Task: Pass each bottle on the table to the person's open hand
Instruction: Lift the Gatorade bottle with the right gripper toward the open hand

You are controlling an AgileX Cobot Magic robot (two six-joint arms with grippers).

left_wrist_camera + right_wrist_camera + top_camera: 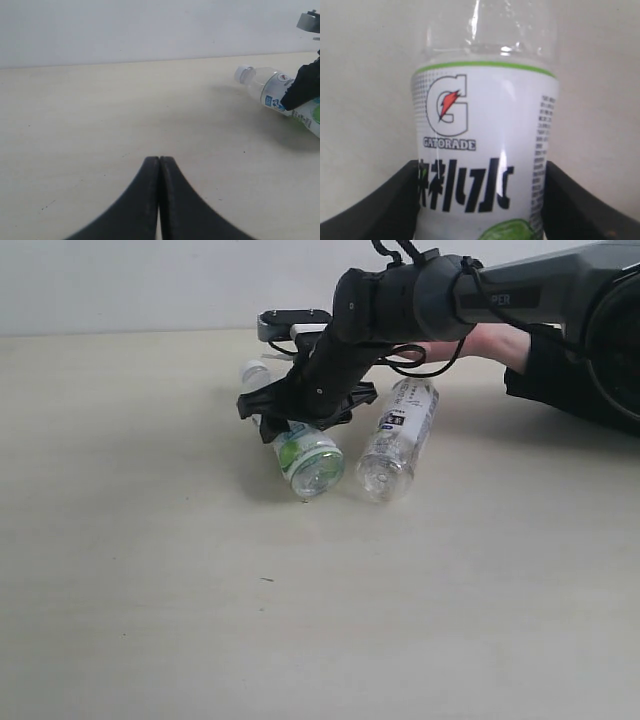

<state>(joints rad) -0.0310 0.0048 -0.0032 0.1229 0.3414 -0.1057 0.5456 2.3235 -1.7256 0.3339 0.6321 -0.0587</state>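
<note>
The green-and-white bottle [305,452] lies on its side on the table [140,560], white cap pointing away. My right gripper [300,418] reaches across and is shut on it, one finger against each side of its label [485,150]. A white-labelled bottle [398,438] lies just right of it. The person's open hand [487,341] rests at the back right, partly hidden behind my right arm. In the left wrist view the gripped bottle [272,92] shows far off, and my left gripper [160,161] is shut on nothing, well above the table. No pink-labelled bottle is in view.
The person's black sleeve [565,380] lies on the table at the right edge. My right arm [500,295] stretches over the back of the table from the right. A pale wall [150,280] stands behind the table.
</note>
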